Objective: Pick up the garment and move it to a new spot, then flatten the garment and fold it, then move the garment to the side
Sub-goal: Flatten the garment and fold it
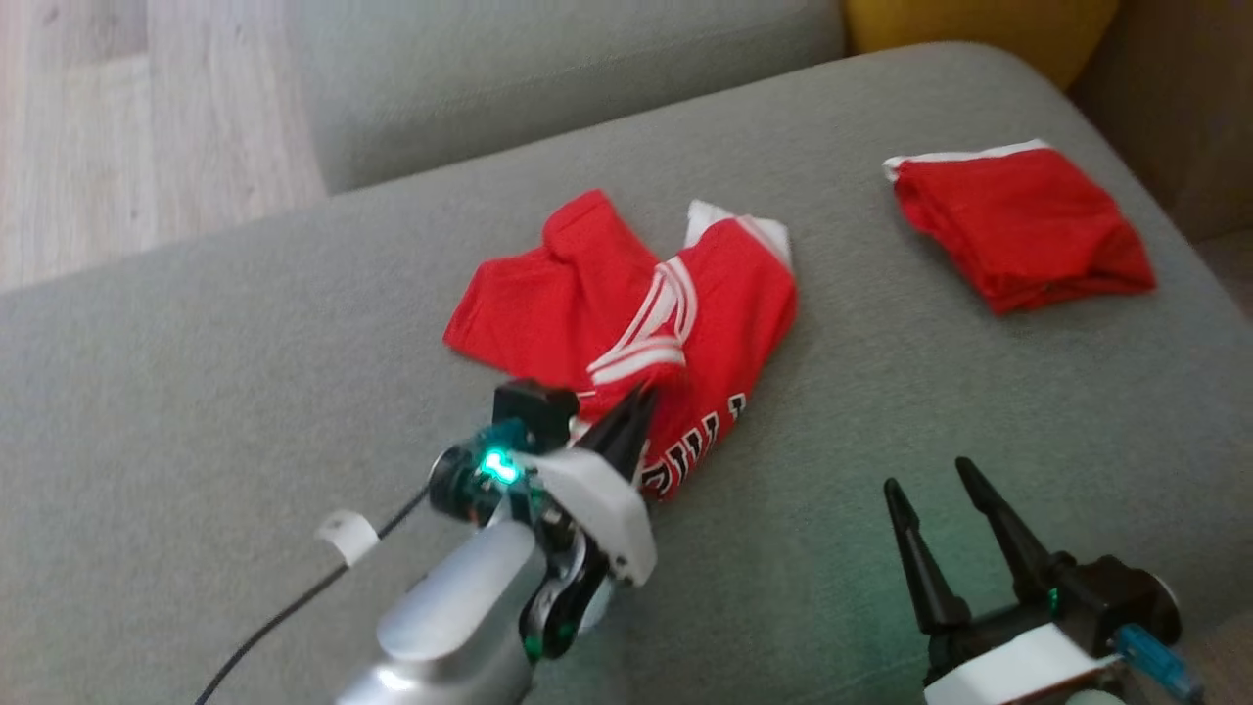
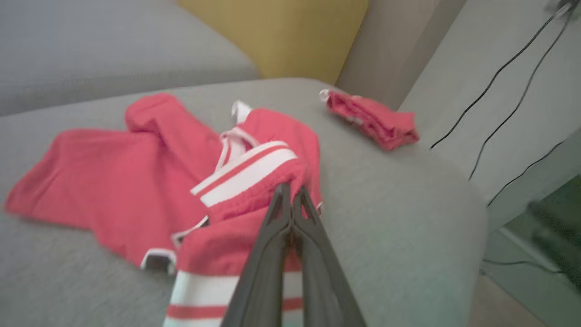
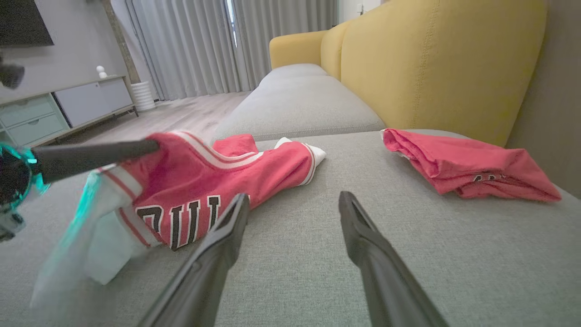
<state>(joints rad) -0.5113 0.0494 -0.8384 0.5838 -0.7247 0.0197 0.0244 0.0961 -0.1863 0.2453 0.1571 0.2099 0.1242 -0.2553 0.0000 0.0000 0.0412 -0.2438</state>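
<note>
Item 1, garment (image 1: 626, 313) (image 2: 136, 172) (image 3: 204, 181): a red jersey with white-and-red striped bands and black lettering. It is laid crumpled near the middle of the grey cushion (image 1: 196, 392) (image 2: 399, 227) (image 3: 454, 254). One red panel is spread toward 10 o'clock in the head view, and the lettered part is turned toward 5 o'clock.

Item 2, left gripper (image 1: 641, 397) (image 2: 290, 190) (image 3: 152, 145): it is set at the garment's 6 o'clock edge in the head view. The two dark fingers are pressed together on a fold of the striped band, and in the right wrist view the cloth is seen drawn up at the tips.

Item 3, right gripper (image 1: 928, 474) (image 3: 292, 197): it is found at 4 o'clock from the garment, apart from it. The fingers are spread wide over bare cushion and nothing is held between them.

Item 4, folded red cloth (image 1: 1023, 230) (image 2: 372, 119) (image 3: 463, 165): a white edge is shown. It is placed well apart at 2 o'clock from the garment, near the cushion's far corner.

Item 5, surroundings: a yellow backrest (image 1: 979, 24) (image 2: 281, 36) (image 3: 431, 59) is seen at 1 o'clock, a wooden floor (image 1: 98, 127) at 10 o'clock, and a black cable (image 1: 294, 607) beside the left arm.
</note>
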